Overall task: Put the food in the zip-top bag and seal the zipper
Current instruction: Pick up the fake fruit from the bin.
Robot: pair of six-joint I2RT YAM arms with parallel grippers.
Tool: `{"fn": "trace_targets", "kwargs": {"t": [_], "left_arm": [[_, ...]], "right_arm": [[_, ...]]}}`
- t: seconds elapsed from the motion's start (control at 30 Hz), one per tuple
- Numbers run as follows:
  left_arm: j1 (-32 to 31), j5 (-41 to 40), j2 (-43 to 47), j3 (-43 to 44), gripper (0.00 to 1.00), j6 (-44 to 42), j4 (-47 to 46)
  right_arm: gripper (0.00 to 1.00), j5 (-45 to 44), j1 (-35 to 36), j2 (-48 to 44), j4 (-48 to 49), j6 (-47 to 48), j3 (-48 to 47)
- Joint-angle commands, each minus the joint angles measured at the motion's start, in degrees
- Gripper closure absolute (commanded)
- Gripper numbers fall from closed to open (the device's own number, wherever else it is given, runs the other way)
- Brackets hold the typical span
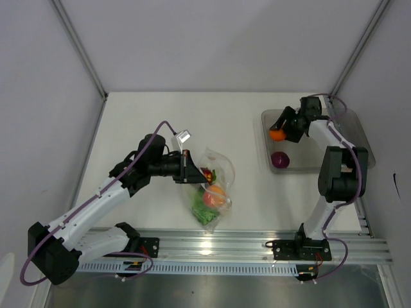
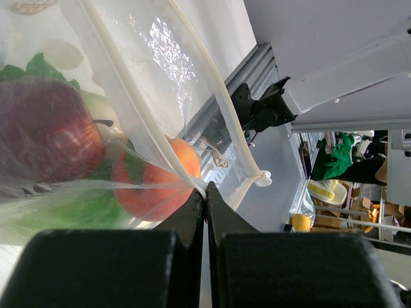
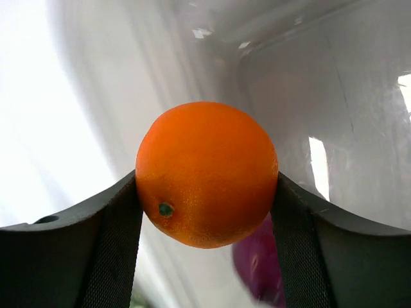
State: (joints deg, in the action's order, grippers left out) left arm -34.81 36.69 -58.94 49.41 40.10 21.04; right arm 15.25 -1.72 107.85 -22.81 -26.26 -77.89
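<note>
Two grips are in play. Nearest, toward the middle of the table [image 1: 128, 122], the zip-top bag [image 1: 215, 192] lies with its long axis running near to far. A green cabbage [image 1: 204, 213] sits at its near end and a peach-coloured fruit [image 1: 217, 196] above that. The mouth seems to face far and right. There the left gripper [image 2: 205, 192] is pinched on the zipper strip at the mouth's edge. The film looks thin, soft and slippery, so the stiffer zipper strip is probably the better place to hold.

Farther off, at the far right, the right gripper [image 3: 207, 192] reaches into the clear tray [image 1: 359, 122], and its pads meet both sides of the orange [image 3: 207, 170]. The orange is round, smooth and likely light. It could roll free, so a hold across its widest middle suits it. A purple fruit [image 1: 280, 160] waits just nearer in the tray.
</note>
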Motion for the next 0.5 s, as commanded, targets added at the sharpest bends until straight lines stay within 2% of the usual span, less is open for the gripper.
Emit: {"fn": "trace_targets", "kwargs": {"t": [0.0,0.23,0.27,0.47], "left_arm": [[0.4,1.4,1.0,-0.4,0.99,0.9,-2.3],[0.4,1.3,0.6,0.0,0.99,1.0,-2.8],[0.4,1.3,0.4,-0.3,1.00,1.0,-2.8],[0.4,1.2,0.2,0.8,1.00,0.8,-2.3]], "right_arm": [[0.58,-1.4,1.5,-11.2,-2.7,2.3,-1.6],[0.58,-2.1,15.6,-29.2,-8.8,4.7,-1.3],[0.58,-2.1,20.0,-30.6,-9.4,5.1,-1.3],[0.58,-3.9,35.5,-35.1,-13.9,6.3,-1.7]]}}
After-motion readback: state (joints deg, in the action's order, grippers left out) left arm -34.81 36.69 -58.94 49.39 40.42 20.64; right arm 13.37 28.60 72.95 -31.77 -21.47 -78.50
